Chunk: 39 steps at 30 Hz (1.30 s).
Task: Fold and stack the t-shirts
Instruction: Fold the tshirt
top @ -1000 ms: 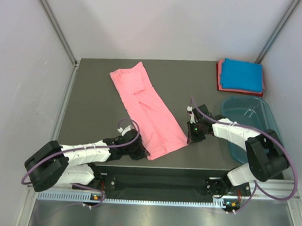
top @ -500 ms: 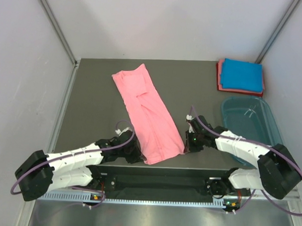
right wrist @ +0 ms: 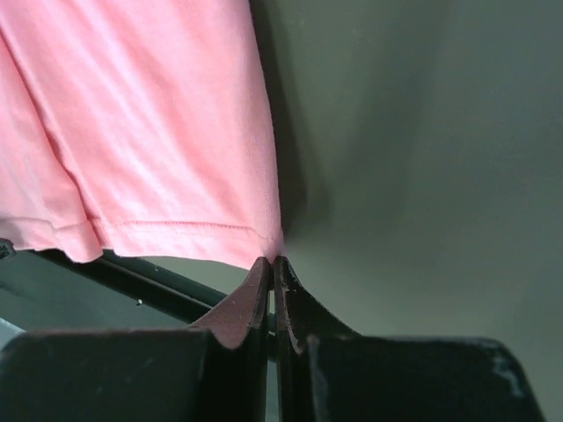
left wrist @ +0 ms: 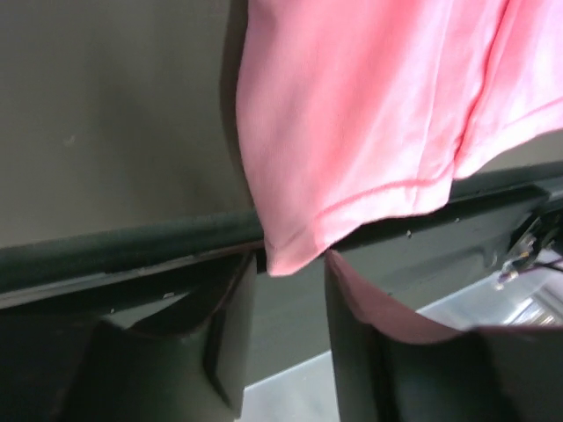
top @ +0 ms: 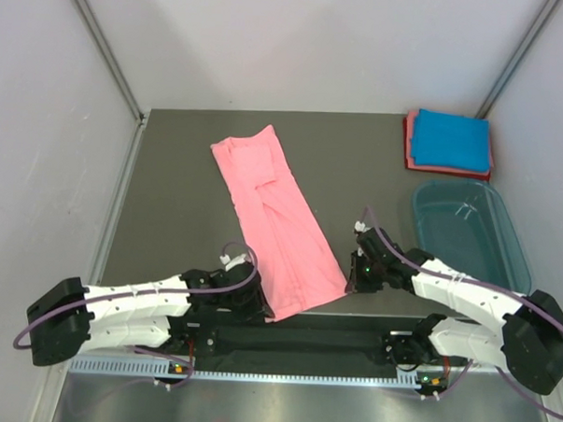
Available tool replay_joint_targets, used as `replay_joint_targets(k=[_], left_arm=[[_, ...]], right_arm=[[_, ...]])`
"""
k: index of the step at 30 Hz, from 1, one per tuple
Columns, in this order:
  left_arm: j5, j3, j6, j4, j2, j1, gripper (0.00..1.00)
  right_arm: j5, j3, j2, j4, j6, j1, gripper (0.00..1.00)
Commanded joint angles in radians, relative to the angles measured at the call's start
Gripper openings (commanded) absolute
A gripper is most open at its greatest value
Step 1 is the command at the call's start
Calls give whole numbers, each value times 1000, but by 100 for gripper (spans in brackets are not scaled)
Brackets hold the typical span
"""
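Observation:
A salmon-pink t-shirt (top: pixel 276 220) lies folded into a long strip, slanting from the back middle of the table to its near edge. Its near hem hangs slightly over that edge (left wrist: pixel 352 198). My left gripper (top: pixel 255 308) is at the strip's near-left corner with its jaws open (left wrist: pixel 290 264). The cloth corner droops loosely between the fingertips. My right gripper (top: pixel 353 278) is shut on the near-right hem corner (right wrist: pixel 273 262). A folded bright blue t-shirt (top: pixel 451 139) rests on a folded reddish-pink one (top: pixel 410 153) at the back right.
A translucent teal tub (top: pixel 467 240) stands at the right side, just behind my right arm. The table's dark front rail (left wrist: pixel 114 255) runs under the shirt's hem. Grey walls close in left, right and behind.
My left gripper shut on the near-left corner, then opened again and slid toward the near edge. The shirt strip shifted slightly nearer. My right gripper stayed shut and moved a little nearer too.

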Motion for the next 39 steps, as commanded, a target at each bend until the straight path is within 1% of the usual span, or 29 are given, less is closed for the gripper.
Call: replay_joint_targets(k=[1, 6, 10, 13, 17, 24, 28, 33, 35, 37, 38, 39], left_arm=[[-107, 47, -60, -61, -29, -75, 45], [-172, 47, -150, -65, -18, -142, 46], [-196, 53, -189, -62, 38, -176, 45], [-213, 67, -191, -64, 77, -181, 45], [-241, 79, -186, -62, 91, -181, 45], [-271, 73, -203, -78, 25, -191, 43], [-281, 67, -213, -87, 25, -193, 44], [-271, 72, -212, -78, 65, -195, 40], [-273, 73, -210, -76, 69, -195, 30], [-273, 72, -212, -78, 63, -195, 17], [-270, 72, -215, -79, 57, -195, 5], [-268, 72, -218, -90, 45, -195, 0]], right_arm=[[7, 7, 19, 20, -2, 26, 0], [9, 1, 5, 33, 0, 27, 0], [1, -15, 2, 44, -5, 27, 0], [-2, -31, -8, 53, -3, 27, 0], [-2, -52, -25, 62, -3, 29, 0], [9, -68, -65, 52, 1, 29, 0], [6, -67, -65, 56, 4, 29, 0], [0, -71, -78, 59, 20, 30, 0], [1, -67, -82, 50, 24, 31, 0], [3, -58, -90, 35, 26, 34, 0], [4, -53, -93, 27, 26, 32, 0], [6, -50, -96, 23, 26, 35, 0]])
